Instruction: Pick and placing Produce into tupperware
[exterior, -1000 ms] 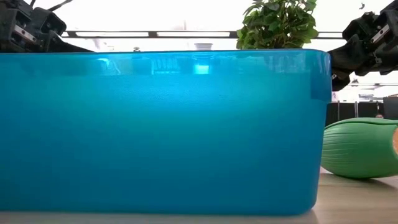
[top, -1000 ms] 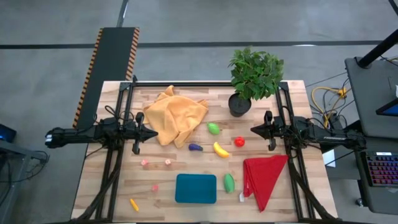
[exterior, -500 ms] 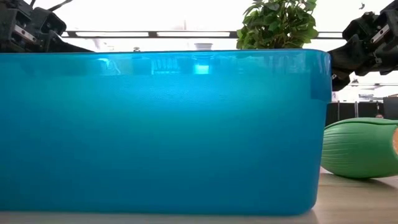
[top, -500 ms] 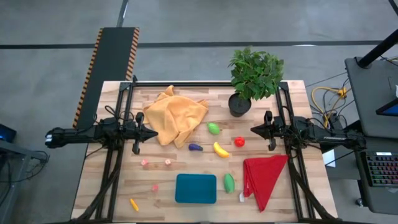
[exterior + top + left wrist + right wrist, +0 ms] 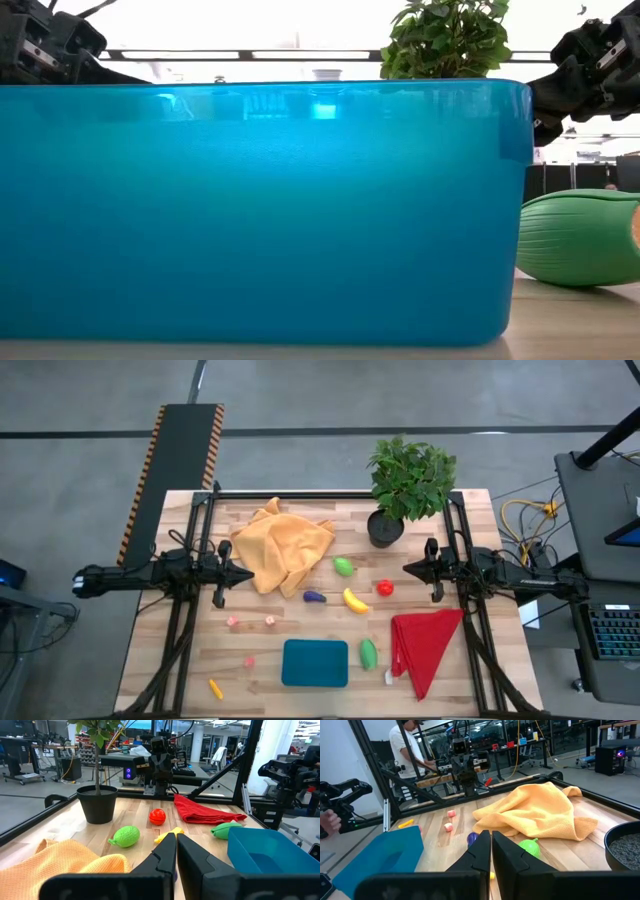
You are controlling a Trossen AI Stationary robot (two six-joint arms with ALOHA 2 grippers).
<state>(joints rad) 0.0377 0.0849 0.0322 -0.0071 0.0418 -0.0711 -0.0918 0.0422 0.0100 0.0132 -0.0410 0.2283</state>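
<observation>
Left gripper and right gripper (both closed, empty) hover beyond the tupperware, flanking the banana.

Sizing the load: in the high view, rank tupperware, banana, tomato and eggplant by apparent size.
1. tupperware
2. banana
3. eggplant and tomato: they look about alike, so no ranking between them.

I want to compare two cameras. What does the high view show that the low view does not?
Only the high view shows the banana, tomato, eggplant, carrot and both cloths. Only the low view shows the ceiling lights behind the table. Both show the blue container, the green piece beside it and the potted plant.
</observation>
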